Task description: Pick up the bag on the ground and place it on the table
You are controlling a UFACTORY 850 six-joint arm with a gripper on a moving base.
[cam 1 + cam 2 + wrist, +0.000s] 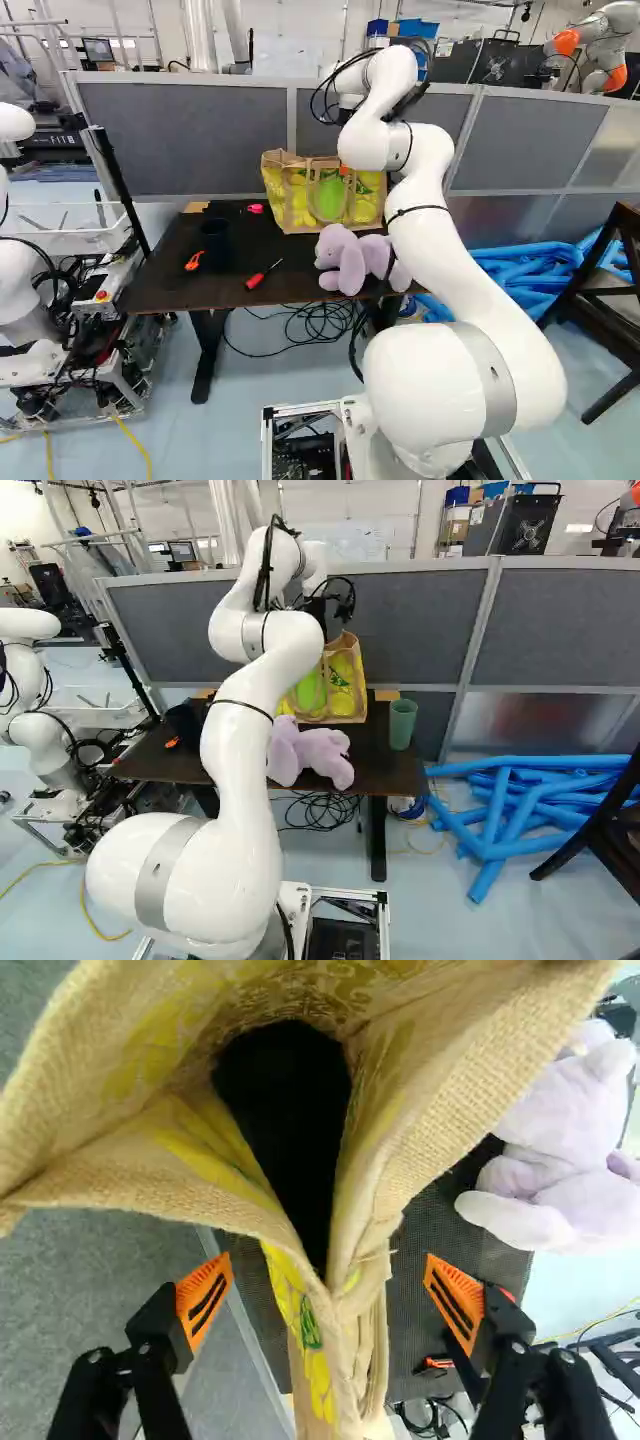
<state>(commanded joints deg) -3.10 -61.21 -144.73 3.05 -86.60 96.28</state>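
Observation:
My gripper (345,171) is at the top rim of the yellow and tan burlap bag (285,197), mostly hidden behind the arm in the left base view. The bag stands upright on the back part of the dark table (160,280). Seen from the wrist, the gripper (328,1268) stands open, its orange pads wide apart. One end of the bag (335,1335), with its folded edge, lies between the fingers, with space on both sides. The bag's mouth gapes just ahead of the gripper and shows a dark inside.
A purple plush toy (308,752) sits in front of the bag; a green cup (402,723) stands right of it. The table also holds a black cup (215,240) and a red screwdriver (263,276). Grey partition (180,135) behind; another robot (20,280) at left; blue tubes (510,815), dark chair (610,830) at right.

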